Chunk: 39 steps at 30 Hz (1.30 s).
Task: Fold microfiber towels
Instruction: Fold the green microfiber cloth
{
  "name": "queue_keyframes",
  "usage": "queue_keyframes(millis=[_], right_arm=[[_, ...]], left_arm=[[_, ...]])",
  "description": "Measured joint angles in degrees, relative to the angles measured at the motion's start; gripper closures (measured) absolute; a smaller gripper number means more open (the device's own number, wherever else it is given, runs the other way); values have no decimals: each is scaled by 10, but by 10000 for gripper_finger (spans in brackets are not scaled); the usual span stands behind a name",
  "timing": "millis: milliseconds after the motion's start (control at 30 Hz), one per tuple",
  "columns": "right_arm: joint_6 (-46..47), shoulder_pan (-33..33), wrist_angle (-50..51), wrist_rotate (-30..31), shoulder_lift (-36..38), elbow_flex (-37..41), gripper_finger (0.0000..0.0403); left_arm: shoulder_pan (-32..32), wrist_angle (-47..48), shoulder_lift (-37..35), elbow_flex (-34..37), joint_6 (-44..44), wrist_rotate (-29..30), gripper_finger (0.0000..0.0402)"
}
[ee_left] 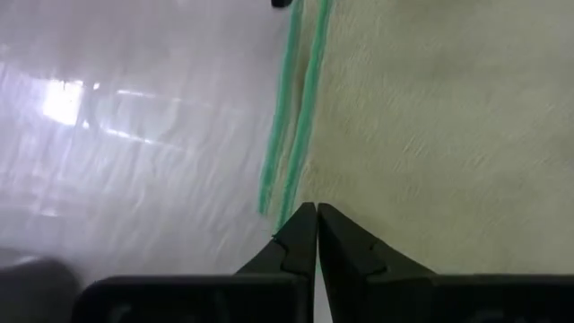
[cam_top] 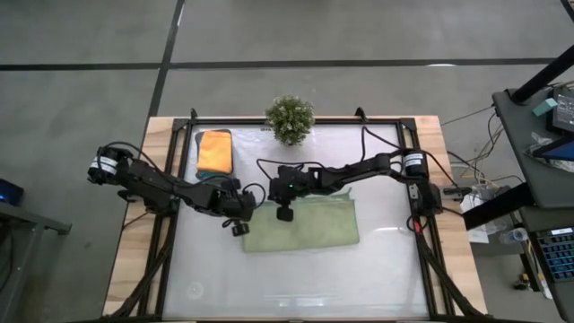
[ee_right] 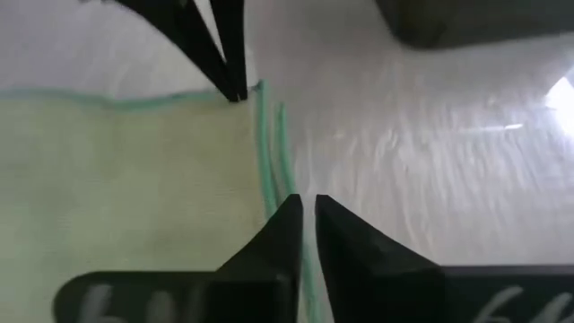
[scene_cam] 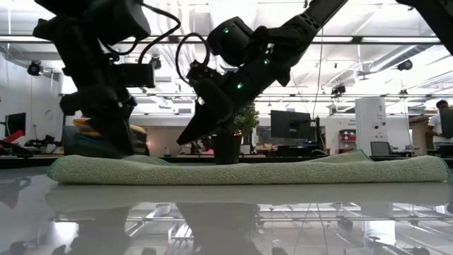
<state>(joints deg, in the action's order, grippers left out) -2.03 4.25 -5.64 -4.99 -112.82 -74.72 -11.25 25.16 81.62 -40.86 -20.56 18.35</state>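
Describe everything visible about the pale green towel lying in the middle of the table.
The pale green towel is a soft, nubbly cloth with a brighter green stitched edge. It lies flat on the glossy white table, folded into a wide rectangle of stacked layers, two edges showing side by side. The left gripper and right gripper, both shut, are over its back edge, toward the left end.
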Motion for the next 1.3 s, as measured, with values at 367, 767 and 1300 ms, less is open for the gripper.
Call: queue_keyframes(millis=[367, 767, 1300], right_arm=[[7, 7, -115, 0, -46, 0, 302], [5, 11, -158, -1, -88, 0, 295], [-12, 8, -122, -40, -66, 0, 321]], left_arm=[[0, 28, 1, 8, -6, 13, 402], [0, -38, 7, 52, -47, 66, 402], [0, -43, -20, 18, -46, 61, 401]])
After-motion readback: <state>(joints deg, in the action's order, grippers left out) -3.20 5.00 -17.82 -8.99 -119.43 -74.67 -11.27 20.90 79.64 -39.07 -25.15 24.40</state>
